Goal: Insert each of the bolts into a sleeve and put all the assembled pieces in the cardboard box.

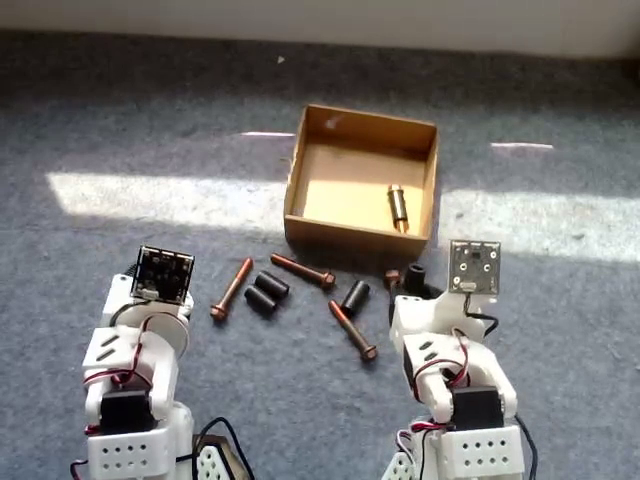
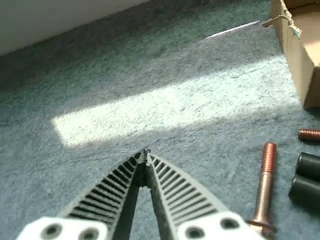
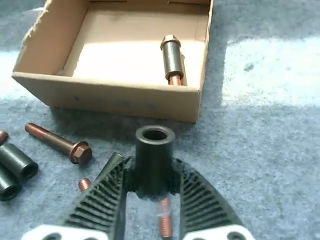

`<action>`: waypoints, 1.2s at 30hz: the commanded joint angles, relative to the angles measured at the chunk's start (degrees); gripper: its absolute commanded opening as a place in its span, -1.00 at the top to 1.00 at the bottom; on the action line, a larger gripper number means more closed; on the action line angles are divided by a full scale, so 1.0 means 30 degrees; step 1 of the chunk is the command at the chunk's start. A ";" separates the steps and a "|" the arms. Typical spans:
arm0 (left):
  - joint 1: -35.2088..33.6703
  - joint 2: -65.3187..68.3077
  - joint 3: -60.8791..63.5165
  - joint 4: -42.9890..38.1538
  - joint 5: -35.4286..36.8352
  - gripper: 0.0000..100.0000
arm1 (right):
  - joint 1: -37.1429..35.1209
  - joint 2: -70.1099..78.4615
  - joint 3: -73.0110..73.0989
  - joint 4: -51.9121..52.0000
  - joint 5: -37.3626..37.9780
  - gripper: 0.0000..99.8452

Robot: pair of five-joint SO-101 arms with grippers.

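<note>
Right gripper (image 3: pixel 150 167) holds an upright sleeve (image 3: pixel 155 150) near the cardboard box (image 3: pixel 107 102), bolt (image 3: pixel 164 225) lying apart on the carpet beneath, left gripper (image 2: pixel 145 154) closed on nothing over the carpet (image 2: pixel 125 75); reads as assembly step, next needs a bolt picked up by the left gripper, then inserted.

Overall: daylight, fairly bright but uneven across the grey carpet (image 1: pixel 560 330).
Sun band: the sun band (image 1: pixel 150 195) runs pale across the carpet from its left edge to its right edge, passing through the cardboard box (image 1: pixel 350 235).
Streaks: two thin bright lines (image 1: pixel 268 133) lie on the carpet beyond the sun band.
Far edge: the carpet dims toward the wall (image 1: pixel 400 15).
Box: its floor is sunlit, and a dark shadow lies on the carpet along the outside of its near wall.
Assembled piece (image 3: pixel 171 55): casts a short shadow on the box floor just beside it.
Glare: in the left wrist view the sun band (image 2: pixel 165 110) is washed almost white.
Sleeve (image 3: pixel 155 150): stands in shade, with a faint sheen on its rim.
</note>
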 commanded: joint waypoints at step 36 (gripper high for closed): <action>1.1736 1.7538 -1.5722 0.8440 -0.9993 0.72 | 0.6051 -0.1070 -0.0278 -0.0542 -0.0205 0.99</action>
